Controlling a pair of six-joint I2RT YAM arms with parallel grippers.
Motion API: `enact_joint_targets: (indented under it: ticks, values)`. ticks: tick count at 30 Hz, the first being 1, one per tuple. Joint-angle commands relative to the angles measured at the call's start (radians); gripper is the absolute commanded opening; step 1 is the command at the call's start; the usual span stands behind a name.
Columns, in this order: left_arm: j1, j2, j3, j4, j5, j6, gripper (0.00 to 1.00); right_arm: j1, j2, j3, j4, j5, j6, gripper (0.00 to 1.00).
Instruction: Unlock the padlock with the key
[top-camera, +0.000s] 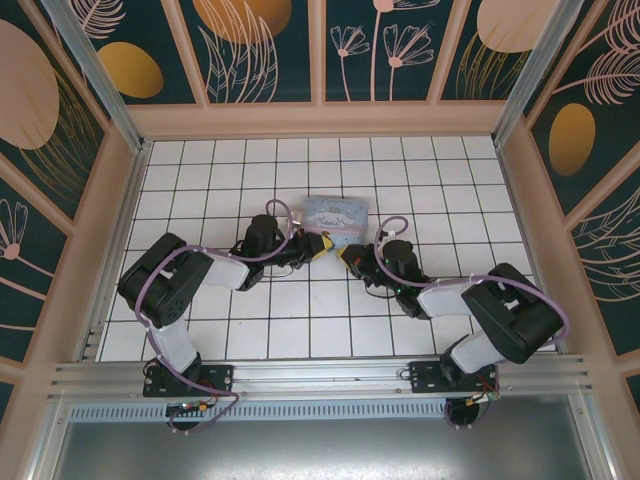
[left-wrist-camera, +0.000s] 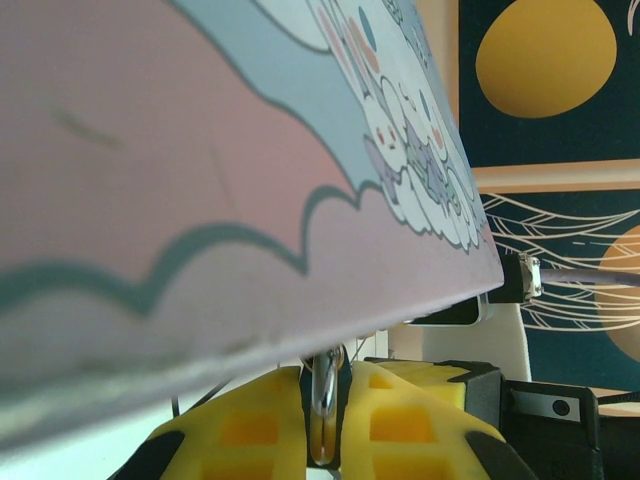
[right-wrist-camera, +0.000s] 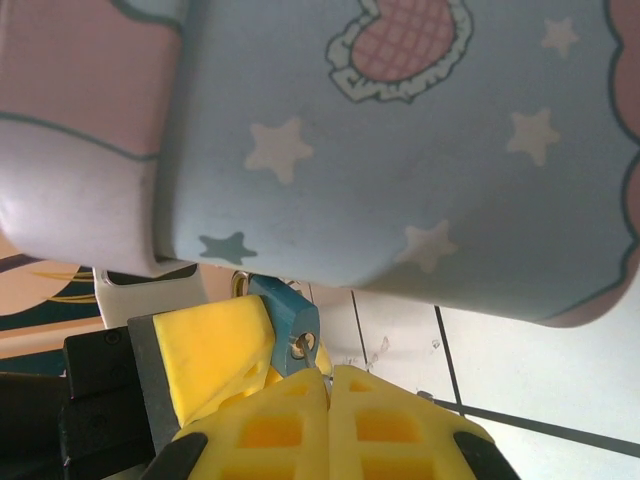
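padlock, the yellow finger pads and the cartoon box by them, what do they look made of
Padlock: matte blue body, painted metal or plastic; its loop is shiny bare metal. Finger pads: yellow, waffle-moulded, probably soft rubber or foam. Box: smooth, glossy printed sheet, likely tin, possibly plastic.

Cartoon-printed tin box (top-camera: 338, 212), white tiled floor (top-camera: 300, 322)

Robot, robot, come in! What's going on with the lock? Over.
Left gripper shut on the padlock. Right gripper shut on the key, tip at keyhole. Tin box close behind, not blocking.
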Motion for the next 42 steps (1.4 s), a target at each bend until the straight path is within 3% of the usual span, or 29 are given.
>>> enact_joint_targets:
  ticks: [1,16,26,30,37,42]
  values:
    - [0.003,-0.013,-0.001,0.058,0.009,-0.007,0.00,0.005,0.015,0.030,0.046,0.005,0.003,0.00]
    - [0.000,-0.028,-0.037,0.253,0.003,-0.229,0.00,0.005,0.076,0.040,0.188,0.060,0.024,0.00]
    - [0.002,-0.043,-0.030,0.247,-0.014,-0.244,0.00,0.005,0.165,0.063,0.340,0.052,0.060,0.00]
    - [0.000,-0.037,-0.024,0.219,-0.011,-0.219,0.00,0.002,0.173,0.115,0.301,0.008,0.017,0.00]
    - [0.000,-0.026,-0.025,0.233,-0.007,-0.224,0.00,0.006,0.161,0.242,0.039,-0.005,-0.179,0.00]
    - [0.001,-0.029,-0.020,0.231,-0.007,-0.228,0.00,-0.011,0.202,0.237,0.106,-0.030,-0.171,0.00]
